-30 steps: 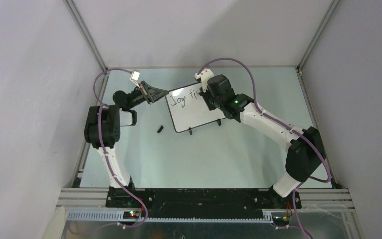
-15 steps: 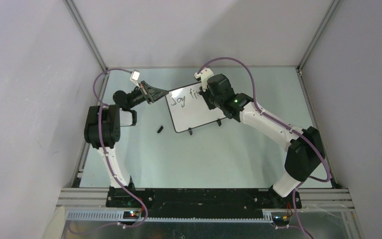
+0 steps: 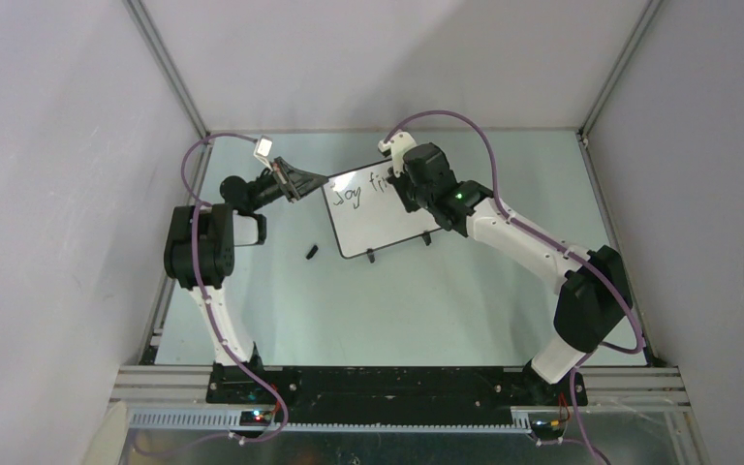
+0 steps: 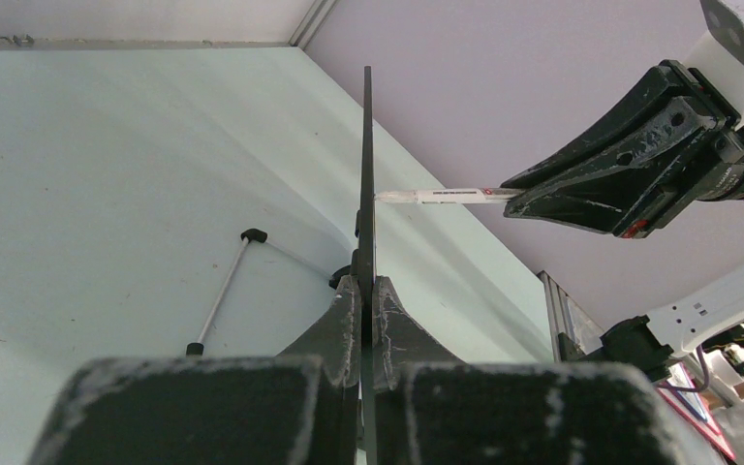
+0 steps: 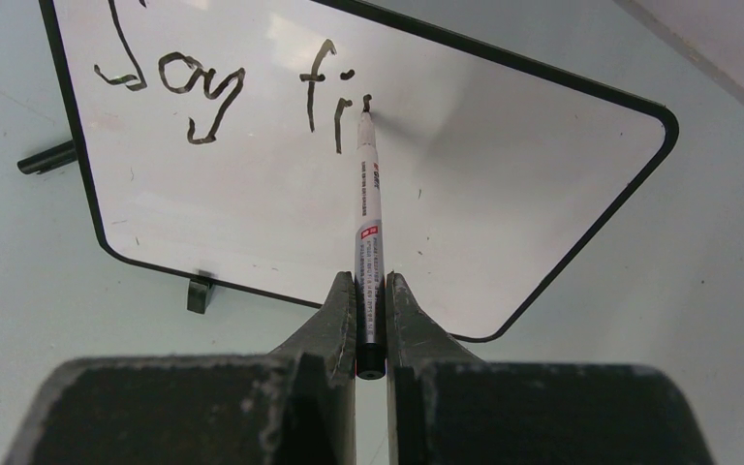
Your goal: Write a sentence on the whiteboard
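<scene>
Whiteboard (image 3: 380, 225) propped up between the 2 claws. The left claw (image 4: 366, 291) is clamped on the board's left edge to steady it. The right claw (image 5: 370, 291) faces the board's front, pinching the marker (image 5: 368, 223) with its tip on the surface. The sentence (image 5: 203, 92) sits top left, reading "Joy fi": mid-word. The next stroke looks like an "n" just right of it, needing light, even pressure.
</scene>
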